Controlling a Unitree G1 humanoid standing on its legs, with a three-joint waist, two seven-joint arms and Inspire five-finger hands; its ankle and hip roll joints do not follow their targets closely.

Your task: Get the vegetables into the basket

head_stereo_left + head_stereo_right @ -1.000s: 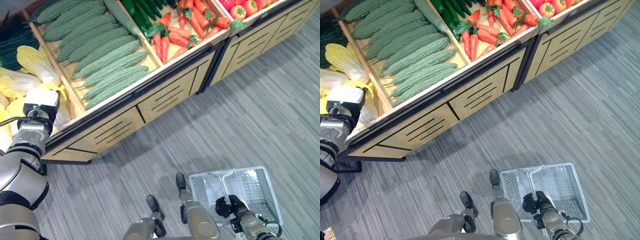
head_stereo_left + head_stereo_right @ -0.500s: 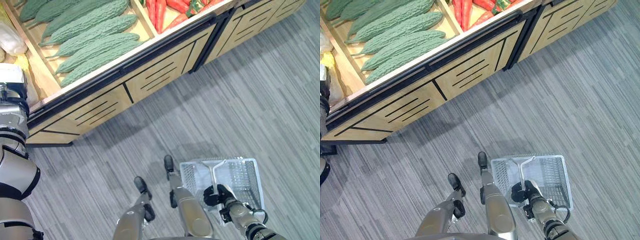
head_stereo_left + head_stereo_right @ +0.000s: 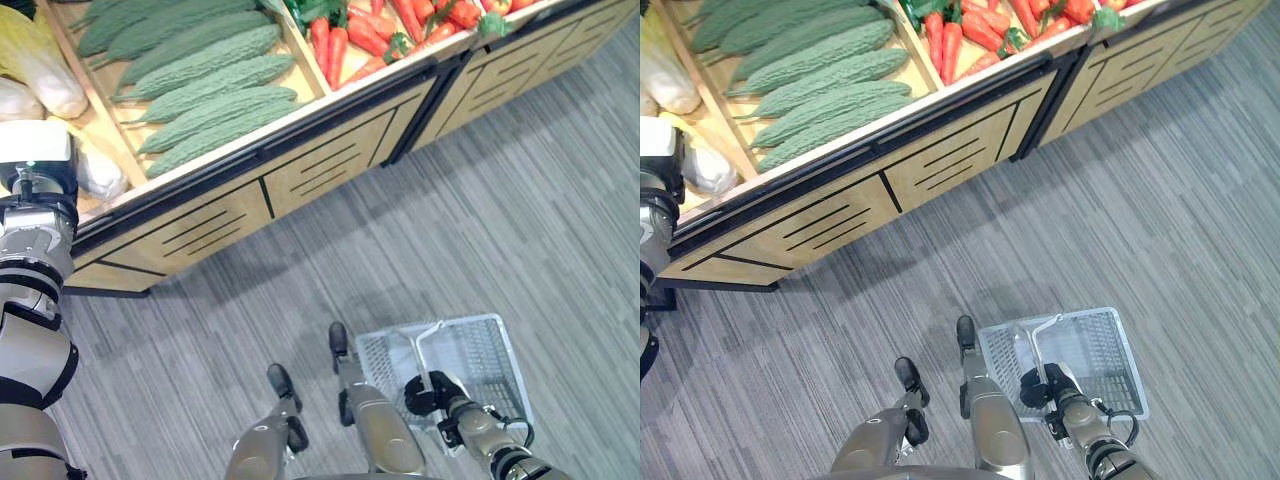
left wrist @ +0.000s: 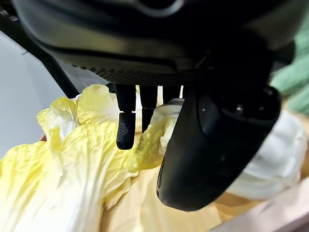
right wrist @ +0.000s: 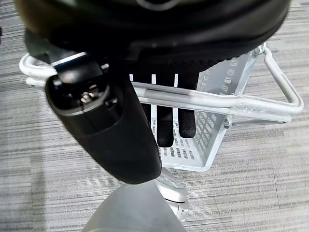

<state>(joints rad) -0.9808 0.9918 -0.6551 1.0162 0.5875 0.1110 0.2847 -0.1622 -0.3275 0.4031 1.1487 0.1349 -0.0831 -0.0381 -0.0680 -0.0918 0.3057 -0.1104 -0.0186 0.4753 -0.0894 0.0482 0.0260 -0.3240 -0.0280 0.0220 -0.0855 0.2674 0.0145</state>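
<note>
A white mesh basket point(image 3: 512, 365) hangs low over the grey floor, and my right hand point(image 3: 430, 392) is shut on its metal handle point(image 5: 203, 99). The fingers curl under the bar in the right wrist view, and the basket looks empty. My left hand point(image 4: 217, 145) reaches into the leftmost bin of the wooden produce stand. Its fingers point(image 4: 125, 130) are curling closed and rest on a yellow-white napa cabbage point(image 4: 72, 164), with the thumb lying over the cabbage's paler part. The cabbages point(image 3: 40, 60) lie at the stand's left end.
The stand's other bins hold several bitter gourds point(image 3: 200, 90), carrots point(image 3: 370, 35) and tomatoes point(image 3: 495, 5). Its wooden front panel point(image 3: 310, 175) has a dark rail along the top. Grey striped carpet point(image 3: 500, 220) lies between the stand and the basket.
The whole view swung down and partly back up, so the camera moved. My right hand keeps its hold on the basket handle and my left hand stays at the cabbage bin.
</note>
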